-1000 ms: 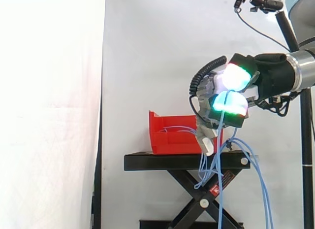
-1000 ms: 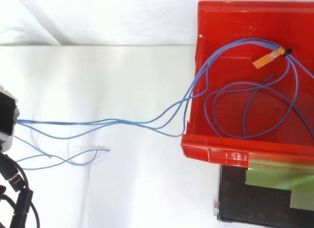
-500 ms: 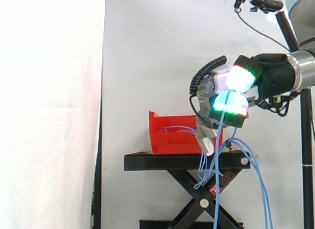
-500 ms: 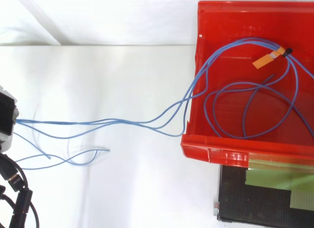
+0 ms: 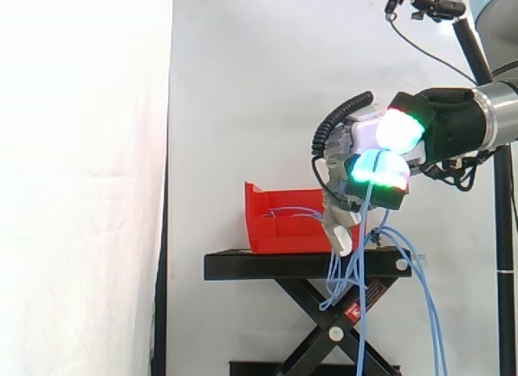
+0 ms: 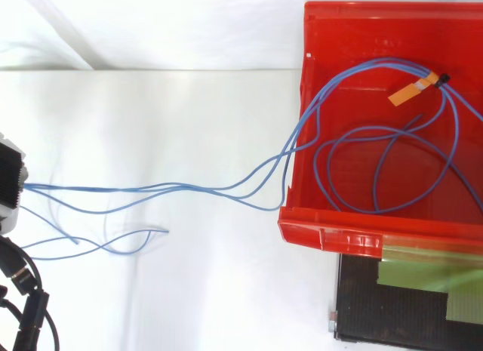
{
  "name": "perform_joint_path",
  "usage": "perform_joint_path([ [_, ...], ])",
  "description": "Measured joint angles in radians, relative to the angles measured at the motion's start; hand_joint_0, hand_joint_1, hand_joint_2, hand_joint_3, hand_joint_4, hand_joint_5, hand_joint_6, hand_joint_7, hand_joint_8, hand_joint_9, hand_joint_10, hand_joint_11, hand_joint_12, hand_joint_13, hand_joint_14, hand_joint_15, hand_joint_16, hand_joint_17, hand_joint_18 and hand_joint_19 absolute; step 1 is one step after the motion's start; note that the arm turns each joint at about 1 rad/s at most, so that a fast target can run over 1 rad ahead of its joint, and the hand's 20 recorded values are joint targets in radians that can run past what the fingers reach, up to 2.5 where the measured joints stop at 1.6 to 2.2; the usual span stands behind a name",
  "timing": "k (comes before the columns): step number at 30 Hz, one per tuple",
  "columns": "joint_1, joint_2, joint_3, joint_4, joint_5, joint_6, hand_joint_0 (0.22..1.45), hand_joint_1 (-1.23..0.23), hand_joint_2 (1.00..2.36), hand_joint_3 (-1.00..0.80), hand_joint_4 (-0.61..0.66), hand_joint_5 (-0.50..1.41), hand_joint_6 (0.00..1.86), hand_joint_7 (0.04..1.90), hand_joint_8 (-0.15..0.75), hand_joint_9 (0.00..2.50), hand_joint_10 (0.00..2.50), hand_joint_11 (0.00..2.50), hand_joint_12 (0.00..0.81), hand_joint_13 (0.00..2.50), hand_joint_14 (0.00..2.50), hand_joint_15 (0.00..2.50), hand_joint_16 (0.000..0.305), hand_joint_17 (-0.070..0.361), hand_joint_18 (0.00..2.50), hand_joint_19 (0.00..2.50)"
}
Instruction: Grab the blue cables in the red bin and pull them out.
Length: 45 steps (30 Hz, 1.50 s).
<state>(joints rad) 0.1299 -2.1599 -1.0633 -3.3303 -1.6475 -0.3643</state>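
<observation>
Thin blue cables [image 6: 189,190] run from the red bin [image 6: 317,235] across the pale floor to my hand [image 6: 10,183] at the left edge of the top view. Loops of them [image 6: 392,151] still lie inside the bin, bundled under an orange tape tag [image 6: 413,89]. Seen from the side, my hand [image 5: 380,162] hangs above and to the right of the red bin [image 5: 275,228], its fingers curled round the cables. Strands [image 5: 362,303] drop from the hand towards the floor, past the stand's edge.
The bin sits on a black scissor stand [image 5: 303,267]. A white curtain [image 5: 81,182] hangs at the left. A camera on a dark pole [image 5: 437,8] stands at the upper right. Loose cable ends [image 6: 113,241] lie on the floor.
The hand has crept slightly away from the bin with the cables; otherwise the cables and bin look the same.
</observation>
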Motion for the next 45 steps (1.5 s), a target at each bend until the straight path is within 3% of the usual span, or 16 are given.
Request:
perform_joint_path([
  [11,0.002,0.000,0.000,0.000,0.000,0.005,0.91,-0.96,1.00,-1.00,0.20,0.88,0.71,0.52,0.279,0.97,0.03,0.73,0.332,0.81,0.02,0.59,0.040,0.090,0.52,0.63],
  [27,0.003,0.000,0.000,0.000,0.000,0.050,0.95,-0.95,1.00,-1.00,0.18,0.86,0.79,0.49,0.273,1.00,0.03,0.75,0.327,0.89,0.02,0.63,0.040,0.089,0.60,0.62],
  [45,0.002,0.000,0.000,-0.001,0.000,0.051,0.97,-0.94,1.00,-1.00,0.17,0.84,0.82,0.47,0.271,1.10,0.03,0.91,0.352,1.23,0.03,1.12,0.040,0.090,0.75,0.70],
])
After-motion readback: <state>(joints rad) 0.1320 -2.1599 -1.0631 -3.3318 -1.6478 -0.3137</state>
